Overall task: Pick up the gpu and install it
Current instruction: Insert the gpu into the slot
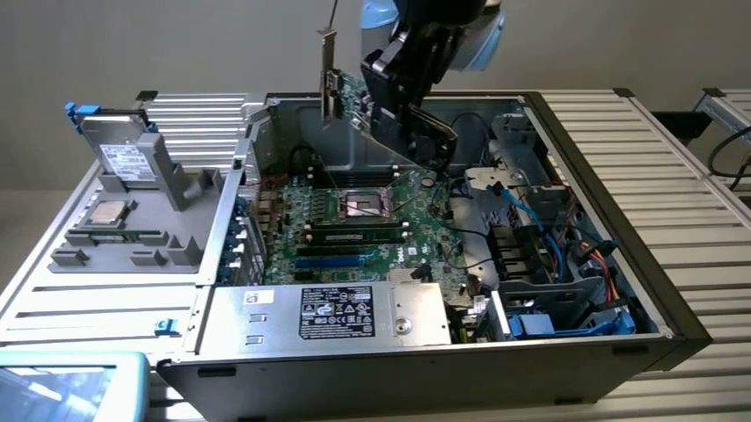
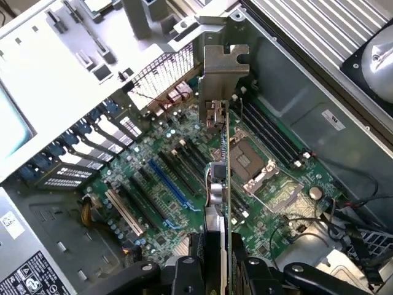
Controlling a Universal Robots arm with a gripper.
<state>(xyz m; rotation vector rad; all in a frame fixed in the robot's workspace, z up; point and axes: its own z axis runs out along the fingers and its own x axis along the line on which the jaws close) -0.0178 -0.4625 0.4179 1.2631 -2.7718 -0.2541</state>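
The fingers were partly closed on the gpu, clamping its near end from both sides. The card ran edge-on away from them, with its silver bracket at the far end. It hung in the air, clear of the motherboard beneath, over the open case that lay on the bench.

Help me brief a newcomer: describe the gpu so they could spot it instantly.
Find the open computer case. Above its motherboard, the black gripper holds the gpu clear of the slots. Unlike the narrow memory stick on the grey tray, it is a green card with a silver end bracket.
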